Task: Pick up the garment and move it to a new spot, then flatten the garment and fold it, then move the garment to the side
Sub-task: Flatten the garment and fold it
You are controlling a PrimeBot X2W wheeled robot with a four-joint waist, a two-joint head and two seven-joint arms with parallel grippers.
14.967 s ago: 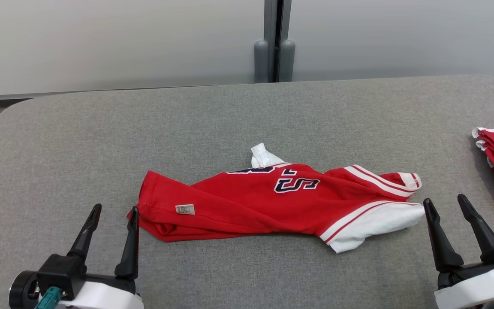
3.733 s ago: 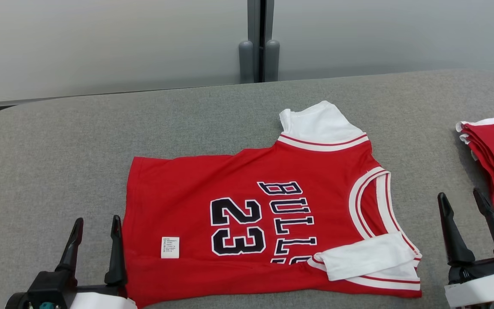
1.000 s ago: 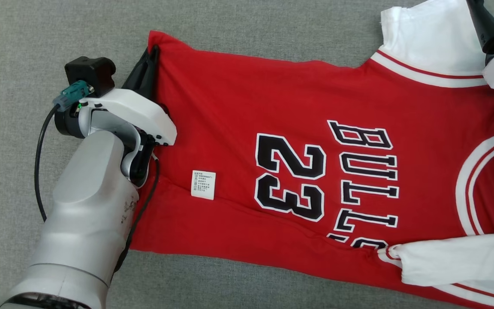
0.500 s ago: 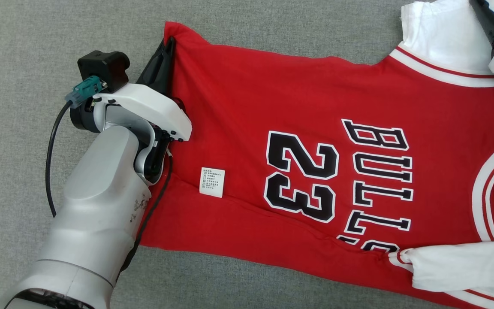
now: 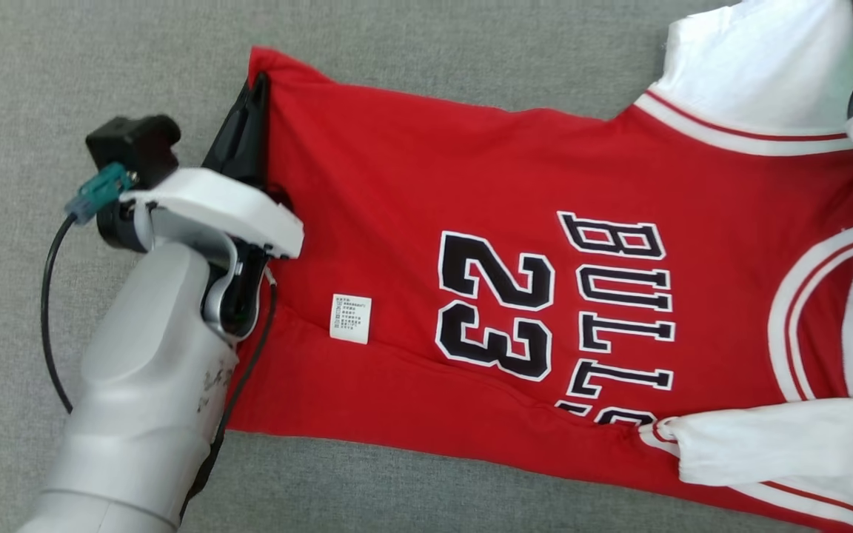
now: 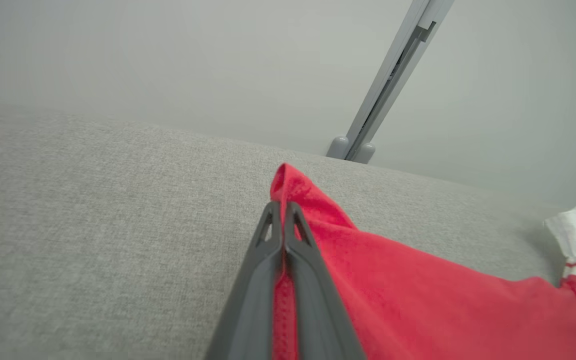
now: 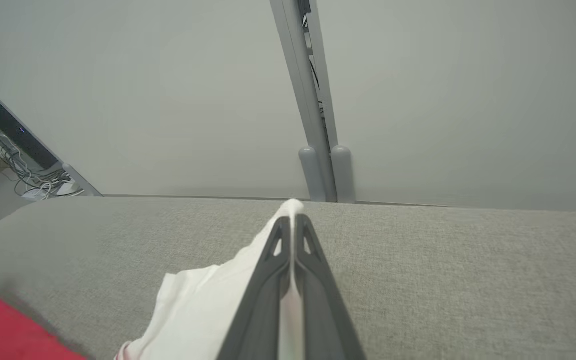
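The garment [image 5: 397, 185] is a red jersey with white sleeves and black lettering, lying spread out on the grey padded table. My left gripper [image 5: 255, 83] is at its far left hem corner. In the left wrist view, the left gripper [image 6: 283, 207] is shut on that red corner [image 6: 298, 190], which peaks up between the fingers. My right gripper [image 7: 293, 221] is shut on the edge of the far white sleeve [image 7: 203, 300], at the head view's top right on the white sleeve [image 5: 760, 66]. The near white sleeve [image 5: 774, 444] lies folded over the jersey's front edge.
The grey table [image 5: 471, 29] extends beyond the garment on the far and left sides. My left forearm [image 5: 145, 400] runs over the table just beside the near left hem. A pale wall with a grey post [image 7: 320, 165] stands behind the table, and cables [image 7: 33, 185] lie off its left end.
My right gripper has gone from open to shut on the white sleeve. The left gripper stays shut on the hem corner. The head view has shifted slightly.
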